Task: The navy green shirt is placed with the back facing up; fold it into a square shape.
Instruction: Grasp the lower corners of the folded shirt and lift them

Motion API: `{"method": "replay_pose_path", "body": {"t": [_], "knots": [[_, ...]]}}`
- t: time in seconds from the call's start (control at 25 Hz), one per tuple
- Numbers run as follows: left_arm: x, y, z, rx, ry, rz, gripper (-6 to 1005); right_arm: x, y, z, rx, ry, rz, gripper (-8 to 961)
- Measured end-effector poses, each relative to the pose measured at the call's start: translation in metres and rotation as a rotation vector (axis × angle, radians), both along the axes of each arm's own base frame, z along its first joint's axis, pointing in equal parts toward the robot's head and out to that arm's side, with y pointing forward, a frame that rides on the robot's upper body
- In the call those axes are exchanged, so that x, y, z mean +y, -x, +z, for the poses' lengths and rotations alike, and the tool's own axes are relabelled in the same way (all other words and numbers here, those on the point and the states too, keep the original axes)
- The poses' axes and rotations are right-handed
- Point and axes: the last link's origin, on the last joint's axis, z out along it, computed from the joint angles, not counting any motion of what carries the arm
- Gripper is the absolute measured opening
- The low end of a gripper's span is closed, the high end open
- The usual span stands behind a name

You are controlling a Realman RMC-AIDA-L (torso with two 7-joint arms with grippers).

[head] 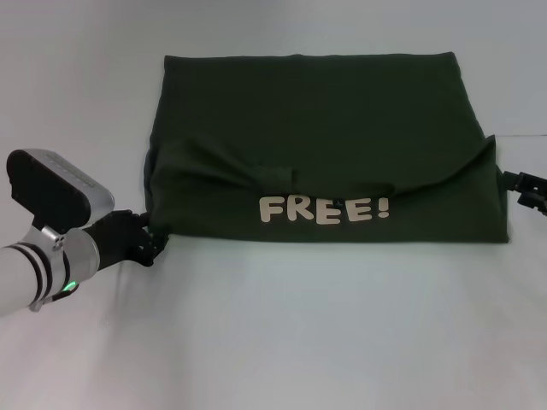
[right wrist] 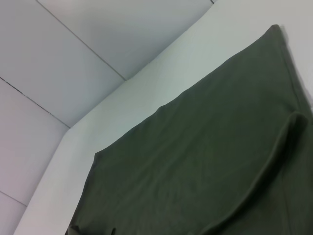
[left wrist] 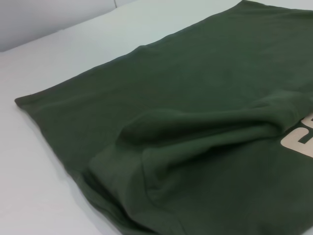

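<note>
Flat on the white table [head: 282, 333] — navy green shirt [head: 325, 128], wall [right wrist: 73, 44] behind.

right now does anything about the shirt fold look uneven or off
Yes. The navy green shirt has its near flap folded up unevenly: the flap's top edge sags in the middle above the FREE! lettering and rises at both sides, where the left gripper and right gripper sit at its corners.
</note>
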Motion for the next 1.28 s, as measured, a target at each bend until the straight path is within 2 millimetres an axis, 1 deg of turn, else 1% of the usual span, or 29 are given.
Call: {"method": "replay_pose_path", "body": {"t": [0.28,0.52,0.72,0.88,1.0,1.12,1.28], "knots": [[0.001,0.0,0.0,0.001,0.0,-0.001,197,-0.001,-0.001,0.0,0.001,0.001,-0.002,682],[0.0,-0.002,-0.001,0.0,0.008,-0.01,112,-0.003,-0.005,-0.001,-0.041,0.045,-0.005,681],[-0.003,-0.003,-0.004,-0.007,0.027,-0.019,42,-0.001,-0.01,0.008,-0.089,0.082,-0.034,681],[-0.004,-0.005,-0.004,-0.02,0.04,-0.031,40,0.006,-0.011,0.013,-0.139,0.097,-0.056,681],[-0.004,-0.006,-0.003,-0.024,0.037,-0.036,40,0.011,-0.012,0.014,-0.181,0.118,-0.092,681],[-0.003,-0.006,-0.002,-0.027,0.033,-0.036,41,0.017,-0.012,0.012,-0.224,0.135,-0.118,681],[-0.001,-0.008,-0.001,-0.032,0.031,-0.036,41,0.024,-0.007,0.001,-0.264,0.143,-0.113,680]]}}
